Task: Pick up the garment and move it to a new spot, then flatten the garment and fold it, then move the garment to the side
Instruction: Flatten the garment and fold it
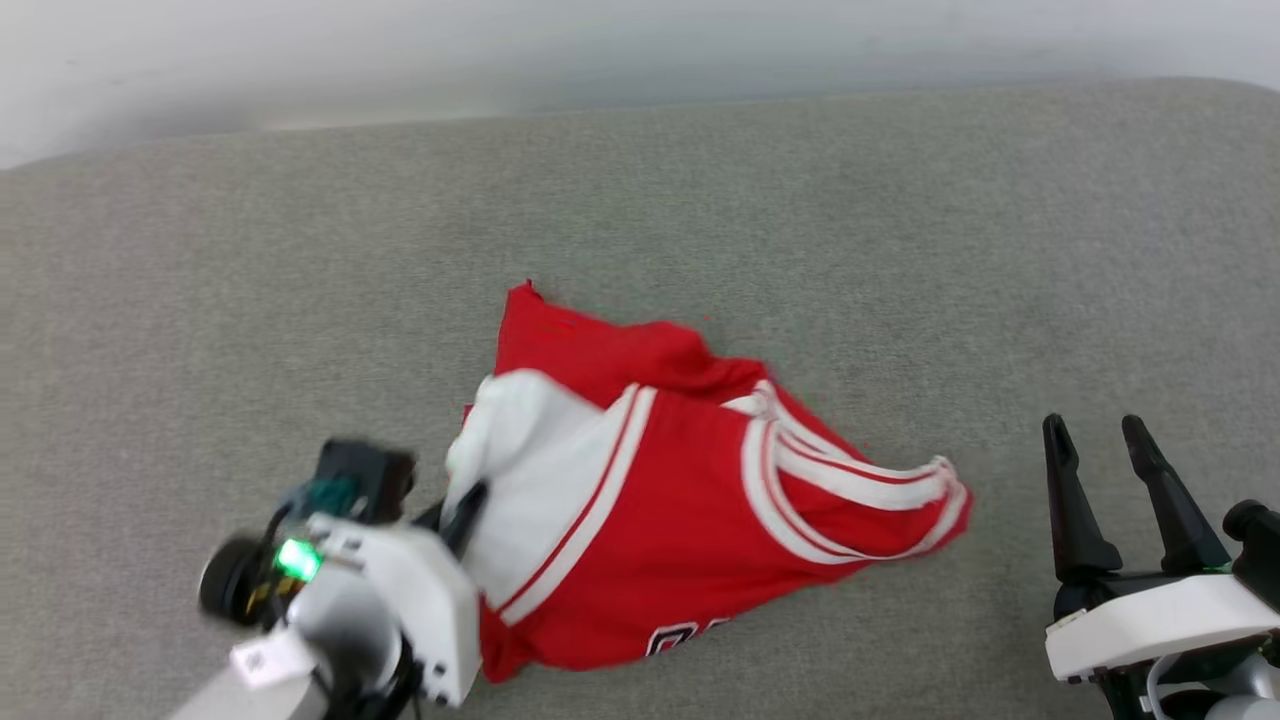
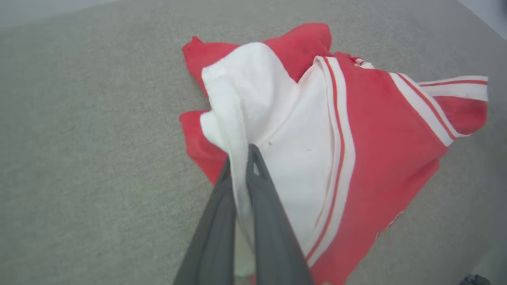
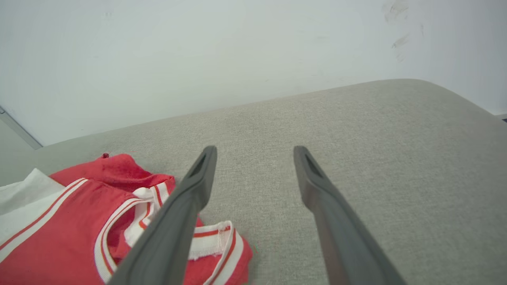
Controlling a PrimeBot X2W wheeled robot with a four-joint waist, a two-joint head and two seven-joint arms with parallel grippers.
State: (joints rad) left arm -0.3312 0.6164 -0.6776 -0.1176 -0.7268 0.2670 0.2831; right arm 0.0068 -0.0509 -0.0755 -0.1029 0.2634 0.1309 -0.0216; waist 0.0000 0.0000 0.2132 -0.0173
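Note:
The garment (image 1: 690, 500) is a red jersey with white sleeves and red-and-white stripe trim, lying crumpled at the middle of the grey surface. Black letters peek out at its near hem. My left gripper (image 1: 462, 515) is shut on a fold of the garment's white sleeve (image 2: 269, 118) at its left side; in the left wrist view the cloth is pinched between the two dark fingers (image 2: 265, 198). My right gripper (image 1: 1100, 435) stands open at the lower right, apart from the garment (image 3: 71, 221), nothing between its fingers (image 3: 198, 178).
The grey fabric surface (image 1: 900, 250) stretches wide to the back, left and right of the garment. A pale wall (image 3: 198, 51) rises behind its far edge.

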